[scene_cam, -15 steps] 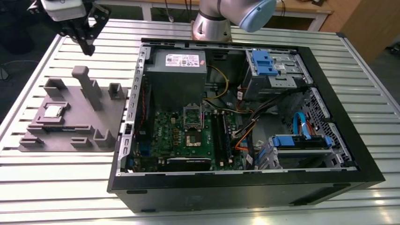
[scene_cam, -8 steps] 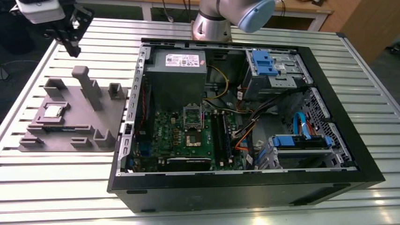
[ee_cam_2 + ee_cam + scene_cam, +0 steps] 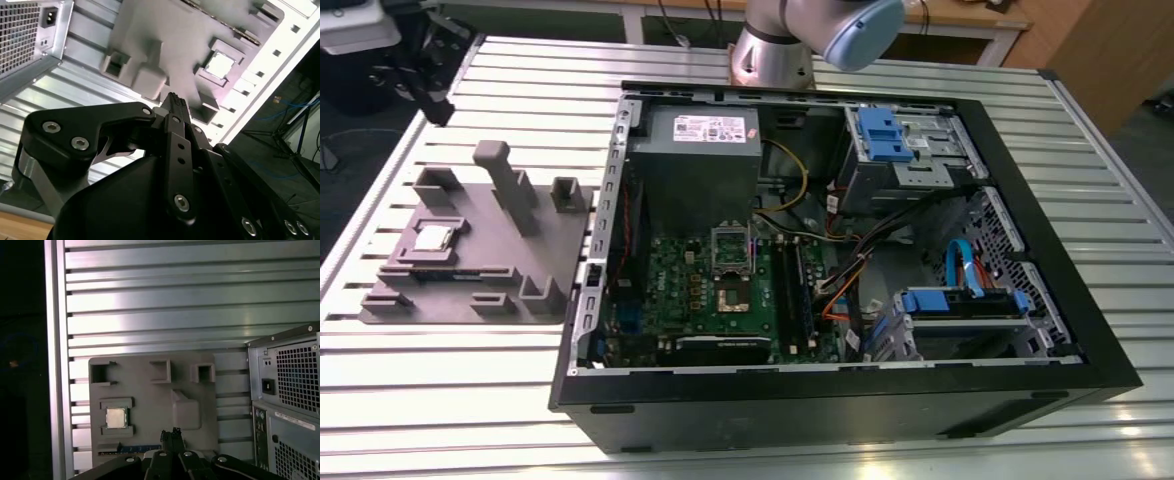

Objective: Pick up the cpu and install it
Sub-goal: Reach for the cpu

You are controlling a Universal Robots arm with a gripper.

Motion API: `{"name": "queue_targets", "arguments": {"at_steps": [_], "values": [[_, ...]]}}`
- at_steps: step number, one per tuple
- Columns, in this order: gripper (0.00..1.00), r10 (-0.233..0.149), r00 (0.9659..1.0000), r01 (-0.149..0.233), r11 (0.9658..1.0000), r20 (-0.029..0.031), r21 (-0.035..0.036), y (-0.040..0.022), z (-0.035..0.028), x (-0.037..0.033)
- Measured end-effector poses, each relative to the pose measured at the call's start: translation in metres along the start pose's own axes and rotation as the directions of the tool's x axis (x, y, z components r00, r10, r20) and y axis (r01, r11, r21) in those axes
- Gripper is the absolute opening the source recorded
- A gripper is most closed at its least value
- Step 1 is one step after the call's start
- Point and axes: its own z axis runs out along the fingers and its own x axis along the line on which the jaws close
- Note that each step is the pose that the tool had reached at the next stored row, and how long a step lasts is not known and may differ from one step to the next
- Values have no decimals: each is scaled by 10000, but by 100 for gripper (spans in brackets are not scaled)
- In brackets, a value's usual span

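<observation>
The cpu (image 3: 434,238) is a small silvery square lying flat in a recess of the grey fixture plate (image 3: 520,250) on the exterior view's left, beside the open computer case (image 3: 854,400). It also appears in both wrist views, cpu (image 3: 220,65) and cpu (image 3: 116,418). My gripper (image 3: 171,434) hangs well above the plate, off to one side of the chip and touching nothing. Its black fingers (image 3: 175,106) are pressed together with nothing between them. Inside the case, the motherboard's dark socket (image 3: 734,290) lies uncovered, its metal frame (image 3: 731,248) swung up.
The fixture plate carries several upright grey posts (image 3: 500,175) and a blue-edged memory stick (image 3: 132,449). A grey power supply (image 3: 700,135), blue drive brackets (image 3: 881,135) and loose cables (image 3: 854,270) fill the case. The arm's base (image 3: 771,55) stands behind the case on the slatted metal table (image 3: 480,420).
</observation>
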Motion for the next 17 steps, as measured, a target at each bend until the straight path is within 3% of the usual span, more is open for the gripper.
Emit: {"name": "queue_targets", "arguments": {"at_steps": [8, 17], "values": [[10, 1, 10000, -1, 10000, -17, 1, -28, 43, 363], [10, 3, 9999, -3, 10000, -106, 9, -61, 85, 768]]}}
